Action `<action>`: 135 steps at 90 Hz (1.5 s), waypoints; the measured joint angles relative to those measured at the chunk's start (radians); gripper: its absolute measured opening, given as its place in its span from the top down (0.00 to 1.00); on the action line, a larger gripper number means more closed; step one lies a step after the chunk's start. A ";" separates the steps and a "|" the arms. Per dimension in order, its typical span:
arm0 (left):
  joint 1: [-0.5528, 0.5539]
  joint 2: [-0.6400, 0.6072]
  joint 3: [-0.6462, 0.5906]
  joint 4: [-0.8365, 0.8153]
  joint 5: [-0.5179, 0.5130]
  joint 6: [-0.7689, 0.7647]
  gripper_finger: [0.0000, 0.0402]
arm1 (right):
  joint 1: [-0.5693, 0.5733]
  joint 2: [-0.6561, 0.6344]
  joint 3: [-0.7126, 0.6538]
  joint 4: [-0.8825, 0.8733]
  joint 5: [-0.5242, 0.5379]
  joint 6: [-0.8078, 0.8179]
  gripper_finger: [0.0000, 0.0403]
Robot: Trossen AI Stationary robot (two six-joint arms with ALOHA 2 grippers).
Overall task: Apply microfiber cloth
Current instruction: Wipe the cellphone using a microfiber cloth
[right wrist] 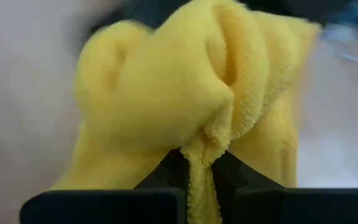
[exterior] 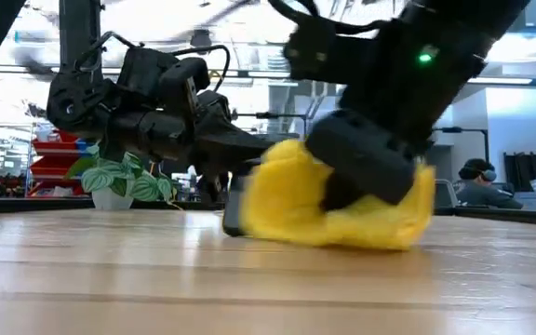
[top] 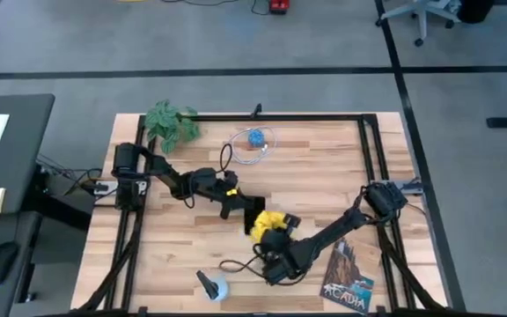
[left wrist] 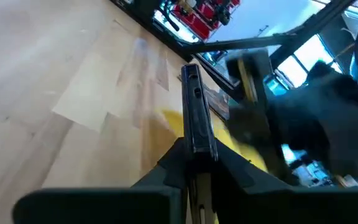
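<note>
I've got the right gripper (right wrist: 199,163) pinching the microfiber cloth (right wrist: 185,87) for wiping, while the left gripper (left wrist: 194,146) clamps the smartphone (left wrist: 196,109) edge-on to steady it.

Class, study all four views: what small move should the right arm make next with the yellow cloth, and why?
Probably a short wiping stroke across the phone. The right tool is shut on the microfiber cloth, which bunches against the black smartphone. The left tool pinches that phone by its edge, holding it up off the wooden table.
</note>
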 joint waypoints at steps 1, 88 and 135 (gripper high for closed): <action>-0.001 0.000 0.000 -0.001 0.002 0.000 0.95 | 0.001 -0.002 0.005 -0.031 0.003 0.019 0.97; 0.006 -0.031 -0.002 0.064 0.129 0.118 0.95 | 0.021 -0.267 -0.084 -0.045 -0.174 -0.483 0.42; 0.002 -0.150 0.001 0.058 0.353 0.075 0.95 | -0.113 -0.617 -0.556 0.973 -0.354 -1.746 0.38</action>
